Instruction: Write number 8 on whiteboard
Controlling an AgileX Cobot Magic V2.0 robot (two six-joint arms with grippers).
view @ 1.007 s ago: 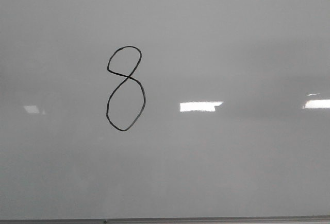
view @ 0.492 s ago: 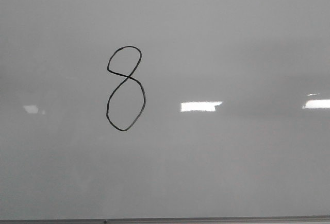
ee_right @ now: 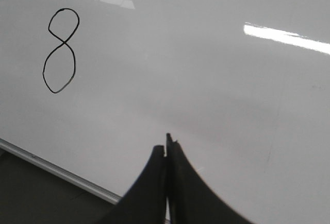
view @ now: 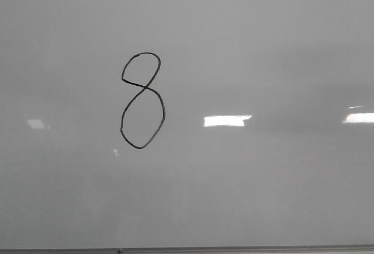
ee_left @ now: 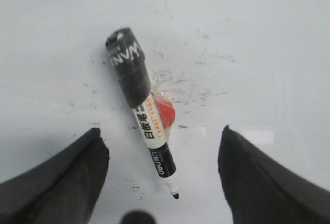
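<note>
The number 8 (view: 142, 100) is a thin black marker line on the whiteboard (view: 263, 178), left of centre in the front view. It also shows in the right wrist view (ee_right: 61, 50). No gripper shows in the front view. In the left wrist view my left gripper (ee_left: 162, 154) is open over a white scuffed surface (ee_left: 258, 54). A black-and-white marker (ee_left: 142, 110) lies uncapped between the fingers, touching neither, beside a small red object (ee_left: 166, 112). My right gripper (ee_right: 166, 149) is shut and empty, near the whiteboard's lower edge (ee_right: 56, 170).
Bright rectangular light reflections (view: 227, 120) lie on the whiteboard right of the figure. A thin dark frame edge (view: 187, 249) runs along the bottom of the board. Black smudges (ee_left: 198, 80) mark the surface under the left gripper.
</note>
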